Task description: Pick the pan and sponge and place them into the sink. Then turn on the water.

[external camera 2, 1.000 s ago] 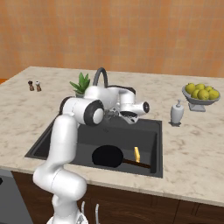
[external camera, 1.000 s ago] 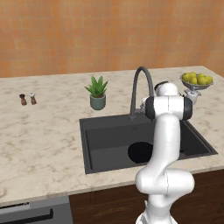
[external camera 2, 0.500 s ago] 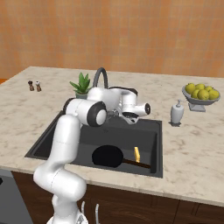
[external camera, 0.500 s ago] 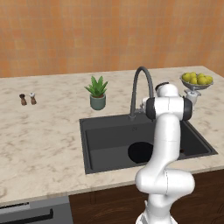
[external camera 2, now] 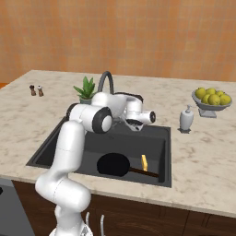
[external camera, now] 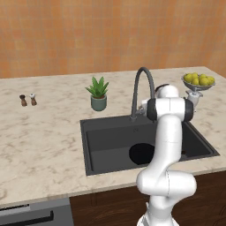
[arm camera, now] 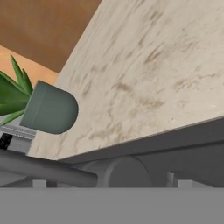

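Dark wood cabinet fronts run under the near edge of the beige marbled tabletop (external camera 2: 203, 166). Sunk into it, the sink (external camera 2: 159, 179) holds the pan (external camera 2: 113, 164) on its floor toward the front, the sponge (external camera 2: 144, 162) on edge just right of the pan. Above the sink's back rim, beside the faucet (external camera: 142, 88), the gripper (external camera 2: 138, 120) hangs with fingers spread wide, holding nothing. Behind the sink stand a potted plant (external camera: 99, 93), a soap dispenser (external camera 2: 186, 119) and a fruit bowl (external camera 2: 212, 100); two shakers (external camera: 27, 100) sit far left. An orange wall backs everything.
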You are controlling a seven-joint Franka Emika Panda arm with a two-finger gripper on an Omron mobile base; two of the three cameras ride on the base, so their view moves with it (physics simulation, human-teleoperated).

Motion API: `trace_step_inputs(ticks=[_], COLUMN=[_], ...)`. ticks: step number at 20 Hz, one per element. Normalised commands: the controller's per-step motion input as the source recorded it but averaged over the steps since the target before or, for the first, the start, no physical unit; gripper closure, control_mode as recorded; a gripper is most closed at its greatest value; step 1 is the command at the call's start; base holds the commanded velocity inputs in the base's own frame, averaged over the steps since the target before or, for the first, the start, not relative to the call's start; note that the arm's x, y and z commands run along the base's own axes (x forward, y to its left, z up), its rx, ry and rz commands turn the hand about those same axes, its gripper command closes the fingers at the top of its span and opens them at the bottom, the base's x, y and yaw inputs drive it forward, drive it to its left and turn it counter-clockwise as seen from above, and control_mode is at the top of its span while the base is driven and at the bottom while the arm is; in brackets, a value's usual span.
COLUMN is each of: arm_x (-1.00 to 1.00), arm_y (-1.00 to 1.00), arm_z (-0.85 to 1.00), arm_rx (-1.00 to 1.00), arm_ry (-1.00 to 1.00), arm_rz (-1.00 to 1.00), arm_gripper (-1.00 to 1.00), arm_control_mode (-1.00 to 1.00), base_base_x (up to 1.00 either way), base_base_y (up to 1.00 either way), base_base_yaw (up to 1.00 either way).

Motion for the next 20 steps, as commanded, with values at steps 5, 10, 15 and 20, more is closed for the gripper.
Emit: trace_step_inputs(ticks=[5, 10, 15, 20], arm_x=[0.20, 0.07, 0.05, 0.04], arm_y=[0.07, -0.19, -0.32, -0.19], arm_z=[-0.07, 0.00, 0.00, 0.00], arm_rx=[0.01, 0.04, 0.24, 0.31], arm_ry=[0.01, 0.04, 0.05, 0.07], arm_rz=[0.00, 0.00, 0.00, -0.06], arm_gripper=[1.00, 1.00, 1.00, 1.00], arm_control_mode=[-1.00, -1.00, -1.00, -1.00], base_base_x=[0.00, 0.00, 0.00, 0.00], base_base_y=[0.00, 0.00, 0.00, 0.00], base_base_yaw=[0.00, 0.00, 0.00, 0.00])
